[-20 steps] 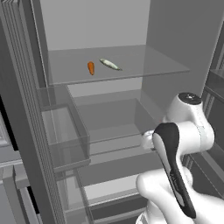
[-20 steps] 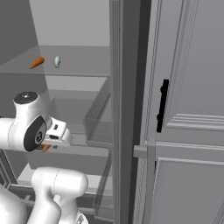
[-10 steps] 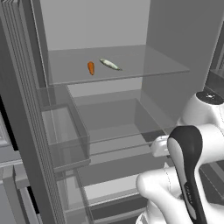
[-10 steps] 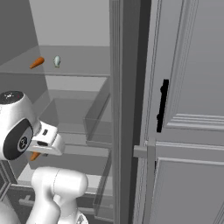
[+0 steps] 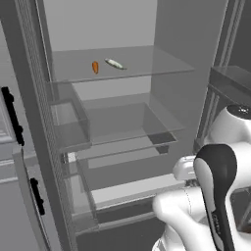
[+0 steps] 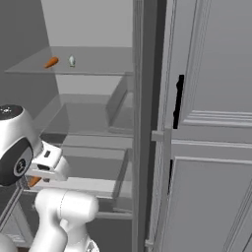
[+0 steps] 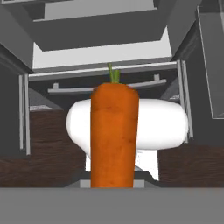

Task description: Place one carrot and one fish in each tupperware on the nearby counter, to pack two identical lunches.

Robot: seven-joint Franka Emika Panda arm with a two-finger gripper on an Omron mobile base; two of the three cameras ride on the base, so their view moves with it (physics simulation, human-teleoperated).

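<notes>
An orange carrot (image 7: 113,140) with a green stub stands upright between my gripper's fingers, which are shut on it. Its orange end (image 6: 33,181) pokes out below my hand in the right base view, low in front of the open fridge. On the upper glass shelf (image 5: 147,61) lie a second carrot (image 5: 95,67) (image 6: 51,62) and a pale fish (image 5: 114,64) (image 6: 72,61), side by side and apart. My gripper (image 6: 40,175) hangs well below that shelf. The tupperware and the counter are out of view.
Below the shelf the fridge holds a clear drawer (image 5: 132,122) and a white lower ledge (image 5: 132,188). A grey cabinet (image 5: 19,147) with black handles stands at left. A grey panelled cabinet (image 6: 211,123) with a black handle (image 6: 179,101) rises at right.
I have backed off from the fridge, carrying the carrot away from the shelves. The carrot and fish on the shelf have stayed put.
</notes>
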